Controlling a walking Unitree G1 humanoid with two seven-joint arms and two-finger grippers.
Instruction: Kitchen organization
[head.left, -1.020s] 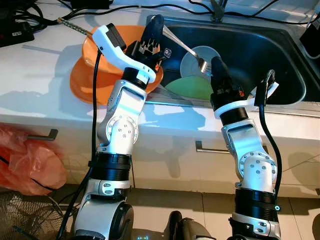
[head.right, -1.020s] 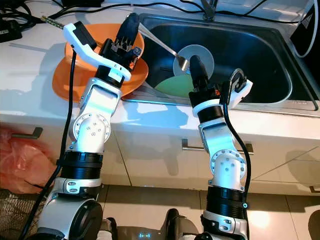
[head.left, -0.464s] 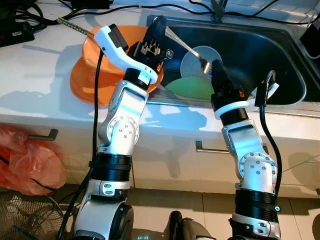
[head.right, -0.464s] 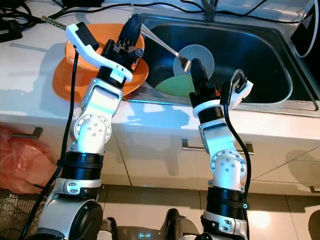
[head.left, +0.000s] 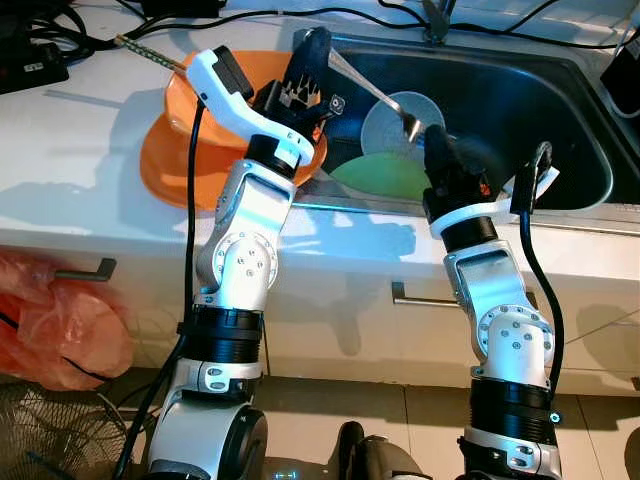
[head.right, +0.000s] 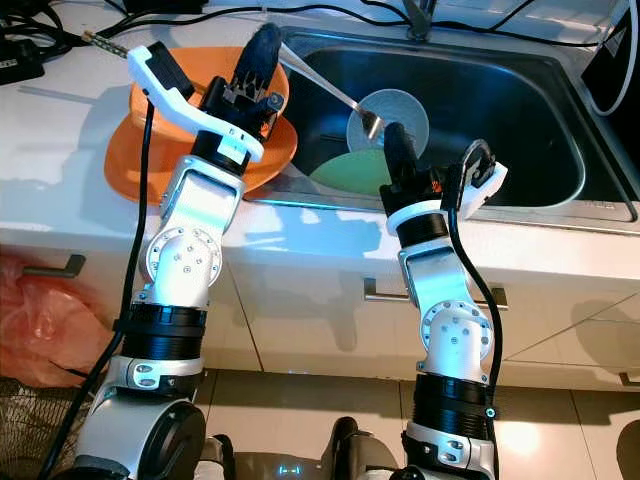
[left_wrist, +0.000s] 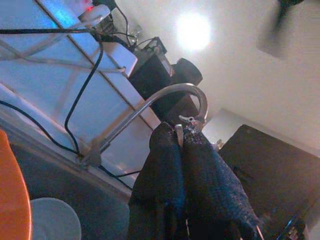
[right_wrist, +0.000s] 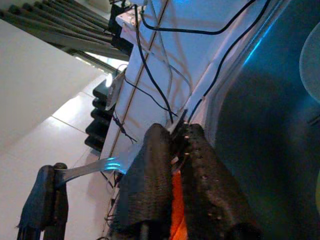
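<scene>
Holding a fork (head.left: 372, 93) over the sink (head.left: 560, 120) by its handle end, left gripper (head.left: 318, 45) jaws clamped there, tines at 4 o'clock meeting closed right gripper (head.left: 436, 138) jaws; light, stiff, slippery steel, best pinched mid-handle.

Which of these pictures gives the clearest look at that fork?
The left eye view: the whole fork spans from the left gripper to the right gripper over the sink. The right eye view nearly matches. The right wrist view shows a long stretch of it; the left wrist view catches only a short bit of metal.
</scene>
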